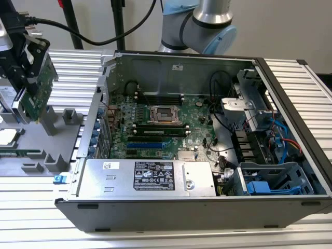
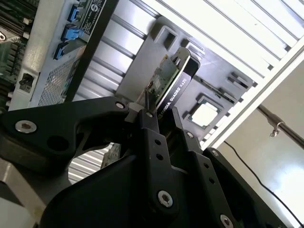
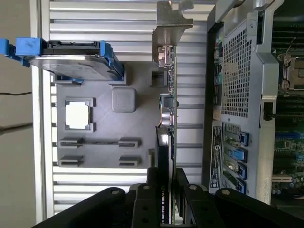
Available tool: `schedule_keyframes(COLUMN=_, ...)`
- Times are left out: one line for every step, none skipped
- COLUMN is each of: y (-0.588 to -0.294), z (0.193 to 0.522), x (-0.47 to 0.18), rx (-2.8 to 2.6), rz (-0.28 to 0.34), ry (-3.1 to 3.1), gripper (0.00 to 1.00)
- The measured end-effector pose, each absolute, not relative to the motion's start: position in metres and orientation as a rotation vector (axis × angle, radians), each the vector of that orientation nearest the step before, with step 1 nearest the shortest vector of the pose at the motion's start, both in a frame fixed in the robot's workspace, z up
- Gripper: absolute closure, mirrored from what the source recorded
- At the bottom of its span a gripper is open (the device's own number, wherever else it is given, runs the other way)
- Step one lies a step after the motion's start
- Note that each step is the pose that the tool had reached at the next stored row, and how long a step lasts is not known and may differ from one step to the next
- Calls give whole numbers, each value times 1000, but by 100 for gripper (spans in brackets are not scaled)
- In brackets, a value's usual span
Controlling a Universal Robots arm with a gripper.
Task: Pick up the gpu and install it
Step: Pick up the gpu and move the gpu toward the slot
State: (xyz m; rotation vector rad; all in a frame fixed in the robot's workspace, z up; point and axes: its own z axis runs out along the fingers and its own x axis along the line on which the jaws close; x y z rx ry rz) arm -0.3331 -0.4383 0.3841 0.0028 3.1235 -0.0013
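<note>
The gpu [image 1: 39,89], a thin card with a green board, a black cooler and a silver end bracket, hangs tilted at the exterior view's far left, just above a grey parts holder [image 1: 49,155]. My gripper [image 1: 27,62] is shut on its top edge. In the second wrist view the black fingers [image 2: 151,135] clamp the gpu [image 2: 173,83] on both faces. The first wrist view shows the gpu [image 3: 167,118] edge-on, held by the gripper [image 3: 166,192], with its bracket [image 3: 170,21] at the far end. The open computer case [image 1: 270,72] lies to the exterior view's right, with the motherboard [image 1: 155,124] exposed.
The grey holder [image 3: 104,123] carries a processor chip [image 3: 77,115] and a hard drive in blue rails [image 3: 71,59]. A memory stick [image 1: 21,152] lies in it too. Inside the case are a power supply [image 1: 150,176], blue drive bays [image 1: 270,184] and cables. Ribbed metal table [image 1: 78,67] surrounds everything.
</note>
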Motion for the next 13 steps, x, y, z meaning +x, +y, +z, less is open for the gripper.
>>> schedule_keyframes(y=-438, z=385, x=-333, rx=3, rz=-1, ry=3123, gripper=100)
schedule_keyframes(y=-438, z=385, x=-333, rx=2, rz=-1, ry=3123, gripper=100)
schedule_keyframes(y=-438, z=386, x=-333, rx=2, rz=-1, ry=3124, gripper=100)
schedule_keyframes(y=-438, z=387, x=-333, rx=2, rz=-1, ry=3123, gripper=100)
schedule_keyframes(y=-438, z=387, x=-333, rx=3, rz=-1, ry=3124, gripper=100)
schedule_keyframes(y=-438, z=388, x=-333, rx=3, rz=-1, ry=3123, gripper=100)
schedule_keyframes(y=-438, z=389, x=-333, rx=3, rz=-1, ry=3124, gripper=100)
schedule_keyframes(y=-438, z=390, x=-333, rx=3, rz=-1, ry=3123, gripper=100)
schedule_keyframes(y=-438, z=390, x=-333, rx=3, rz=-1, ry=3124, gripper=100)
schedule_keyframes(y=-438, z=391, x=-333, rx=3, rz=-1, ry=3123, gripper=100)
schedule_keyframes(y=-438, z=392, x=-333, rx=3, rz=-1, ry=3123, gripper=100)
schedule_keyframes(y=-438, z=393, x=-333, rx=3, rz=-1, ry=3123, gripper=100)
schedule_keyframes(y=-438, z=394, x=-333, rx=3, rz=-1, ry=3123, gripper=100)
